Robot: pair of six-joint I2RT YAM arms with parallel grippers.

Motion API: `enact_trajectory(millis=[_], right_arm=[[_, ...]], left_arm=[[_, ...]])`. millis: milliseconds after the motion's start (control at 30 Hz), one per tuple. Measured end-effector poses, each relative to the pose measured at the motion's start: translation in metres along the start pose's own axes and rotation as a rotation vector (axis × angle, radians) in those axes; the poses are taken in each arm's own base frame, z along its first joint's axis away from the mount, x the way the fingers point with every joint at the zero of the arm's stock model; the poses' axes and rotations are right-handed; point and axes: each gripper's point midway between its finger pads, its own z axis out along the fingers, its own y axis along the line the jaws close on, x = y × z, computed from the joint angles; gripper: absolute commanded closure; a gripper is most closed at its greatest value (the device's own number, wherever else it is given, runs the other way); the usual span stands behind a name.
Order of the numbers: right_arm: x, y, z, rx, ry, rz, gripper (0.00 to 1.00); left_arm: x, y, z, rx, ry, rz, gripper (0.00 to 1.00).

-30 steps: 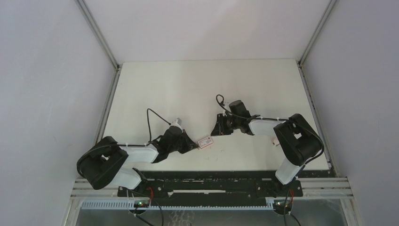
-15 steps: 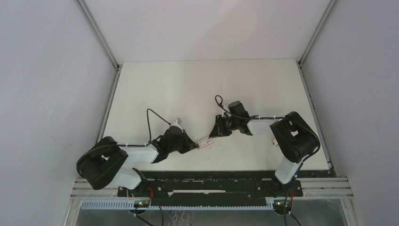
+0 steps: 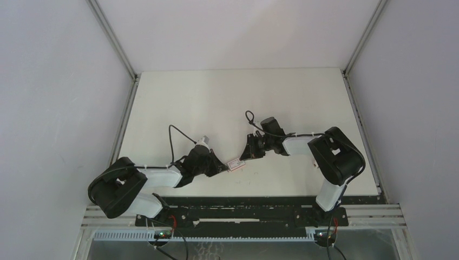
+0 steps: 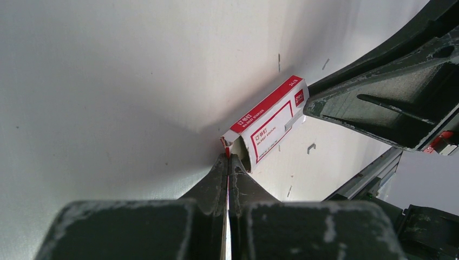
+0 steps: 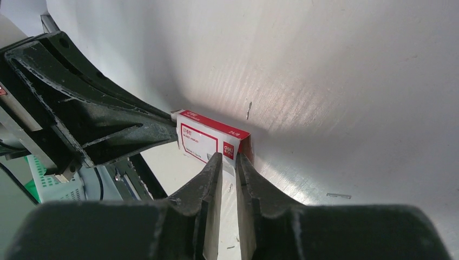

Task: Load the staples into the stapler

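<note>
The staple box (image 4: 269, 122) is stretched between the two arms. The left gripper (image 4: 228, 160) is pressed together on a thin flap at the box's open end, right at its fingertips. The right gripper (image 5: 230, 157) has its fingers drawn to a narrow slit at the opposite end, where a pale tab or inner tray sits between the tips. Whether that tab is truly clamped cannot be told. The step in hand looks like drawing the staples out of the box, and it would go best as a straight pull along the box's length: the left gripper only anchors and the right eases away, slowly enough that the thin card neither tears nor twists. A firmer bite on the tab before pulling seems wise. The box lies low against the table (image 4: 108, 81) — touching or just above, it is hard to say — so there is no room below either gripper. Beyond the right gripper's back the table runs mostly open and bare, giving room to retreat. A few loose staples (image 5: 338, 195) lie beside the right gripper. The stapler is likely the small object partly hidden by the right arm.
</note>
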Motion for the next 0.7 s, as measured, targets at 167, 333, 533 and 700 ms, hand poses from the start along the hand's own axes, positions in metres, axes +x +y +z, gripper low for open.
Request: enact_trajectory(millis=[167, 333, 533, 700], right_arm=[[0.0011, -0.0001, 0.0018, -0.006, 0.009, 0.003, 0.87], [0.0012, -0.0002, 0.0035, -0.009, 0.015, 0.005, 0.97], [0.0002, -0.0005, 0.0063, -0.006, 0.018, 0.004, 1.00], [0.0004, -0.0082, 0.0083, 0.048, 0.007, -0.003, 1.00]], left_arm=[[-0.0001, -0.0001, 0.0000, 0.000, 0.000, 0.000, 1.00], [0.0000, 0.0000, -0.0001, 0.000, 0.000, 0.000, 1.00], [0.0000, 0.0000, -0.0001, 0.000, 0.000, 0.000, 1.00], [-0.0001, 0.0006, -0.0008, -0.004, 0.000, 0.000, 1.00]])
